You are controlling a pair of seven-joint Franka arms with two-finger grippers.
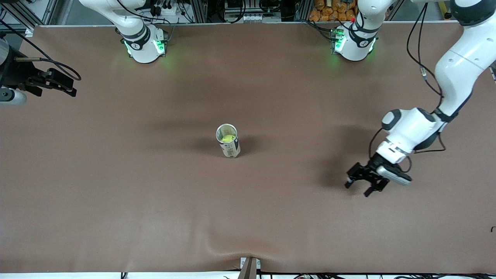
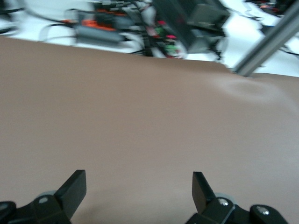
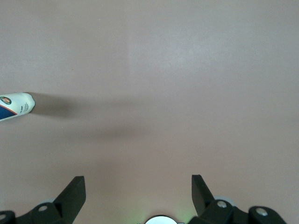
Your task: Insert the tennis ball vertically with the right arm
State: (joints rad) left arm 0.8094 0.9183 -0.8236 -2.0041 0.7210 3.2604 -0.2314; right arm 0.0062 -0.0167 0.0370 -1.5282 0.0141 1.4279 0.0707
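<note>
Front view: a tall can [image 1: 228,141] stands upright near the middle of the brown bench [image 1: 116,193], mouth open. A yellow-green tennis ball [image 1: 227,137] sits inside it, below the rim. The can's wall carries a white and dark label; its print is too small to read. The right pincer [image 1: 58,83] hangs over the bench edge at the right arm's end, well apart from the can, fingers released, holding nothing. The left pincer [image 1: 362,183] hovers low over the bench toward the left arm's end, well apart from the can, also spread and empty.

Left wrist view: two dark fingertips [image 2: 74,186] stand wide apart over bare bench; cables and gear lie off the bench edge.

Right wrist view: fingertips [image 3: 74,189] spread wide over the bench. The can's base [image 3: 16,105] shows at the frame edge, white with a blue band and a small round emblem; wording unreadable.
</note>
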